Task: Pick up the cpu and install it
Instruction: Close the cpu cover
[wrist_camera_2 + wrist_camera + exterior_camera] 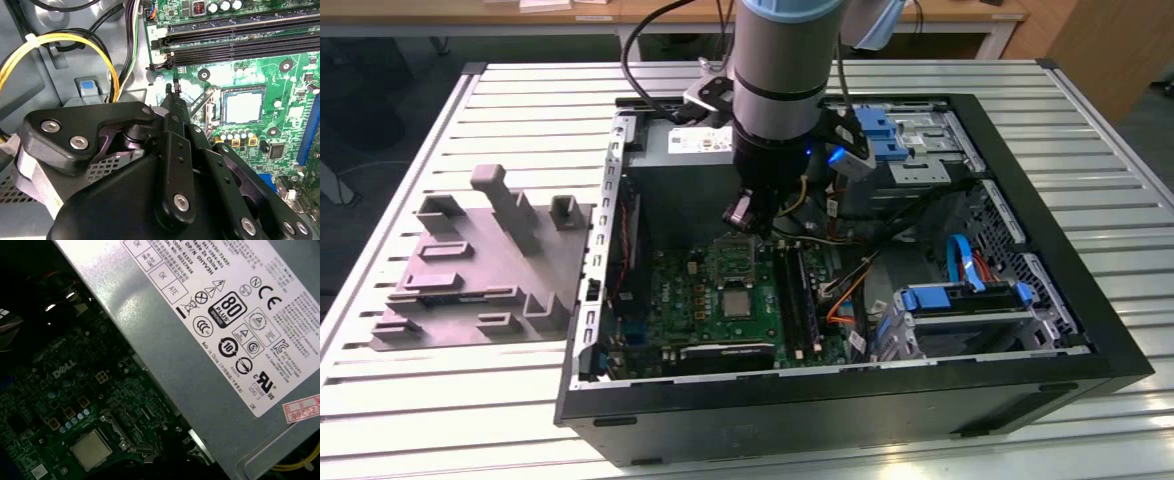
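Slatted table point(507, 100), open case point(1121, 350). Gripper point(744, 215) low over motherboard point(680, 300), close above socket point(122, 427); claw state: closed, empty. Cpu point(91, 450) flat in socket, ungrasped. Approach step, seemingly; pick calls for centring squarely on thin chip edges.

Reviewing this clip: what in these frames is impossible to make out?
1. Exterior view: the claw's tip is too small and dark to read.
2. First wrist view: the power supply covers part of the motherboard.
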### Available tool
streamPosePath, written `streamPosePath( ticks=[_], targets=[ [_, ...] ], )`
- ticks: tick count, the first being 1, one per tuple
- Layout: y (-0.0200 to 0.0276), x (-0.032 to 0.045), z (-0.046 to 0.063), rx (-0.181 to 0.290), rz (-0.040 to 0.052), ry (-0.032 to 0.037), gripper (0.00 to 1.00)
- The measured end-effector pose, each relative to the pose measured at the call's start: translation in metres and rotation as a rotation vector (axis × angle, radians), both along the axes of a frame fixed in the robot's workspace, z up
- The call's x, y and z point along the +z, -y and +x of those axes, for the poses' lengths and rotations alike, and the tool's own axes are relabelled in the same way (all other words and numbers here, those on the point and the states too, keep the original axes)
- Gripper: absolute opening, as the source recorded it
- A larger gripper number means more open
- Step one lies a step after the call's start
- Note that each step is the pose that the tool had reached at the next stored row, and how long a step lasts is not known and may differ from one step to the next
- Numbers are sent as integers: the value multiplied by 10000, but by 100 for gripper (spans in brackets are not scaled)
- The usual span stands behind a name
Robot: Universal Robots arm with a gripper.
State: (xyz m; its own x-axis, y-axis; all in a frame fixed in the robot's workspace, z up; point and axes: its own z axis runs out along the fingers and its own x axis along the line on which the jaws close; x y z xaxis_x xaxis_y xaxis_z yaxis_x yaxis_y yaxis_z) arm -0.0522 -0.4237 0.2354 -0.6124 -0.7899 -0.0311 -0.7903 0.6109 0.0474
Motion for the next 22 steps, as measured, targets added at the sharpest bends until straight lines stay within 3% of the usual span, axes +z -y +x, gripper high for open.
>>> streamPosePath(
  ticks=[10, 22],
  targets=[
    [0, 39, -15, 496, -4, -1, 11],
    [0, 78, -15, 591, 0, -2, 11]
  ],
)
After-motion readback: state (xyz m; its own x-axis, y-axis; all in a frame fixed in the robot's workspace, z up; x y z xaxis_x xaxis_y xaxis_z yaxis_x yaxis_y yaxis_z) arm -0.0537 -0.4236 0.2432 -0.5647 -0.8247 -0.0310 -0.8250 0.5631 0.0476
